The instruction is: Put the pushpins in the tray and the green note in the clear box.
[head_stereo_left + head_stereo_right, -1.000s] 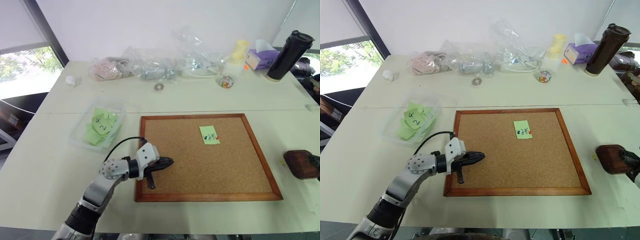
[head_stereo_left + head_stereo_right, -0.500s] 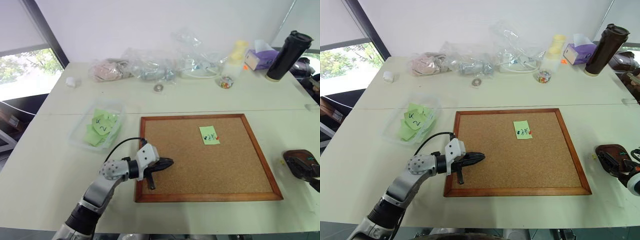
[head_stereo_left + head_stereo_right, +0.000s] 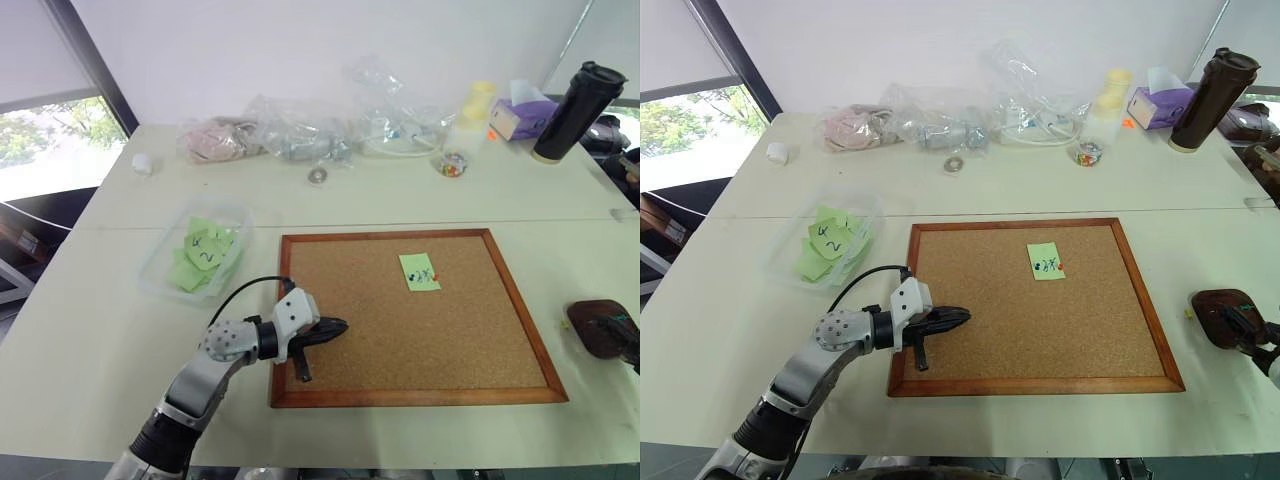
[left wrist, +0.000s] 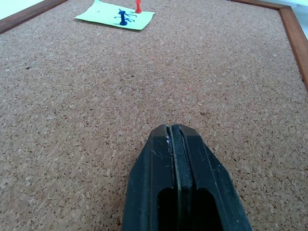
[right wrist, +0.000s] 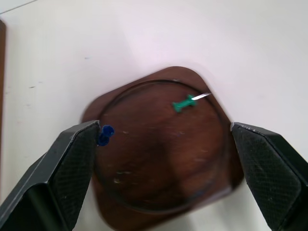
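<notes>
The green note point(image 3: 419, 271) lies on the corkboard point(image 3: 400, 340), with a red pushpin point(image 4: 138, 6) and a blue pushpin point(image 4: 123, 19) standing in it. The dark wooden tray point(image 5: 159, 192) sits to the right of the corkboard. A green pushpin point(image 5: 185, 103) lies inside it and a blue one point(image 5: 105, 134) is at its rim, beside one fingertip. My right gripper point(image 5: 166, 130) hangs open just above the tray. My left gripper point(image 3: 335, 326) is shut and empty, low over the corkboard's near left part. The clear box point(image 3: 160, 270) holds several green notes.
At the table's far side lie plastic bags point(image 3: 300, 130), a small jar of coloured pins point(image 3: 452, 165), a tissue box point(image 3: 520, 115), a dark tumbler point(image 3: 565, 100) and a roll of tape point(image 3: 318, 175). The table top runs on well past the tray.
My right gripper, shut a second ago, has opened over the tray and come down a little. The left arm has kept still.
</notes>
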Motion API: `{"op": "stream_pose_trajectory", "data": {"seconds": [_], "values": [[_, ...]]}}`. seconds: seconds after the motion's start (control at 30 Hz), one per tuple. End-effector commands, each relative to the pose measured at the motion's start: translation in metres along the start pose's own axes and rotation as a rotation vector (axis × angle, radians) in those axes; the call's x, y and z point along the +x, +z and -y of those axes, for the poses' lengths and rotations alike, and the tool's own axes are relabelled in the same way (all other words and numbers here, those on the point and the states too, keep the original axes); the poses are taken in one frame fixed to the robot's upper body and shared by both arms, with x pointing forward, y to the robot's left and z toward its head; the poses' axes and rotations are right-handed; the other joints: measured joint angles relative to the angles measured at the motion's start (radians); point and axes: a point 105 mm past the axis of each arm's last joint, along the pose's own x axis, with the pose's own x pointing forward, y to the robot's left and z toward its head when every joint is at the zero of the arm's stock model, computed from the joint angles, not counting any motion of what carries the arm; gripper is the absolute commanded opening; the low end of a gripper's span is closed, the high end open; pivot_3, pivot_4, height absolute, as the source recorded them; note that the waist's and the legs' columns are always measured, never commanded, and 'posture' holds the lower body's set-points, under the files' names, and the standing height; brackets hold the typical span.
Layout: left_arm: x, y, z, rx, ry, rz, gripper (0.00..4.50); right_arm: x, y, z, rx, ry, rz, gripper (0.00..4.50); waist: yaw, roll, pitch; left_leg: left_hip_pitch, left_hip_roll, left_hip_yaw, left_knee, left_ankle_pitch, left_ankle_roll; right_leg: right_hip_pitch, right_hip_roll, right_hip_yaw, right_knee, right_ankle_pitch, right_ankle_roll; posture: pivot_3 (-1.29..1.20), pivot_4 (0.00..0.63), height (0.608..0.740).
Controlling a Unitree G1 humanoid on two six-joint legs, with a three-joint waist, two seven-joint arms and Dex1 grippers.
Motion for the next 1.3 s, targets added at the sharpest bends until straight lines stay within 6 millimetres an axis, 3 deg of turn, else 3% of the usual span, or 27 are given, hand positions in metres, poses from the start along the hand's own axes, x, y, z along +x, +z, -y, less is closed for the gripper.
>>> {"op": "stream_pose_trajectory", "data": {"seconds": [0.03, 0.27, 0.4, 0.53, 0.73, 0.93, 1.03, 1.13, 1.3], "values": [[0.006, -0.008, 0.009, -0.025, -0.045, -0.025, 0.00, -0.001, 0.003, 0.008, -0.051, -0.038, 0.024, 4.47, 0.000, 0.000, 0.000, 0.000, 0.000, 0.000, 0.000, 0.000, 0.000, 0.000, 0.000, 0.000, 0.000, 0.000, 0.000, 0.00, 0.150, 0.730], [0.005, -0.010, 0.010, -0.028, -0.038, -0.025, 0.00, 0.003, 0.000, 0.011, -0.057, -0.050, 0.026, 4.47, 0.000, 0.000, 0.000, 0.000, 0.000, 0.000, 0.000, 0.000, 0.000, 0.000, 0.000, 0.000, 0.000, 0.000, 0.000, 0.00, 0.150, 0.730], [0.005, -0.011, 0.010, -0.036, -0.032, -0.023, 0.00, 0.001, 0.019, 0.004, -0.007, -0.001, 0.081, 4.47, -0.001, 0.000, 0.000, 0.000, 0.000, 0.000, 0.000, 0.000, 0.000, 0.000, 0.000, 0.000, 0.000, 0.000, 0.000, 0.00, 0.150, 0.730], [0.004, -0.010, 0.010, -0.040, -0.031, -0.021, 0.00, -0.003, 0.042, -0.016, 0.050, 0.103, 0.136, 4.47, 0.000, 0.002, -0.001, 0.000, 0.000, 0.000, 0.000, 0.000, 0.000, 0.000, 0.000, 0.000, 0.000, 0.000, 0.000, 0.00, 0.150, 0.730], [0.006, -0.009, 0.008, -0.037, -0.033, -0.017, 0.00, -0.004, 0.054, -0.069, 0.013, 0.307, 0.104, 4.47, 0.002, 0.002, 0.000, 0.000, 0.000, 0.000, 0.000, 0.000, 0.000, 0.001, 0.000, 0.000, 0.000, 0.000, 0.000, 0.00, 0.150, 0.730], [0.005, -0.009, 0.006, -0.030, -0.025, -0.020, 0.00, -0.004, 0.035, -0.154, -0.148, 0.565, 0.033, 4.47, 0.001, 0.002, -0.001, 0.000, 0.000, 0.000, 0.000, 0.000, 0.000, 0.001, 0.000, 0.000, 0.000, 0.000, 0.000, 0.00, 0.150, 0.730], [0.004, -0.008, 0.005, -0.029, -0.020, -0.022, 0.00, 0.001, 0.025, -0.180, -0.244, 0.623, 0.016, 4.47, 0.002, 0.002, 0.000, 0.000, 0.000, 0.000, 0.001, 0.000, 0.000, 0.001, 0.000, 0.000, 0.000, 0.000, 0.000, 0.00, 0.150, 0.730], [0.004, -0.008, 0.005, -0.027, -0.018, -0.025, 0.00, 0.011, 0.014, -0.200, -0.296, 0.658, 0.006, 4.47, 0.002, 0.002, 0.000, 0.000, 0.000, 0.000, 0.001, 0.000, 0.000, 0.001, 0.000, -0.001, 0.000, 0.000, 0.000, 0.00, 0.150, 0.730], [0.001, -0.009, 0.000, -0.023, 0.010, -0.035, 0.00, 0.029, 0.001, -0.212, -0.352, 0.648, -0.016, 4.47, 0.001, 0.003, -0.001, 0.000, 0.000, 0.000, 0.001, 0.000, 0.000, 0.001, 0.000, -0.001, 0.000, 0.000, 0.000, 0.00, 0.150, 0.730]]}}
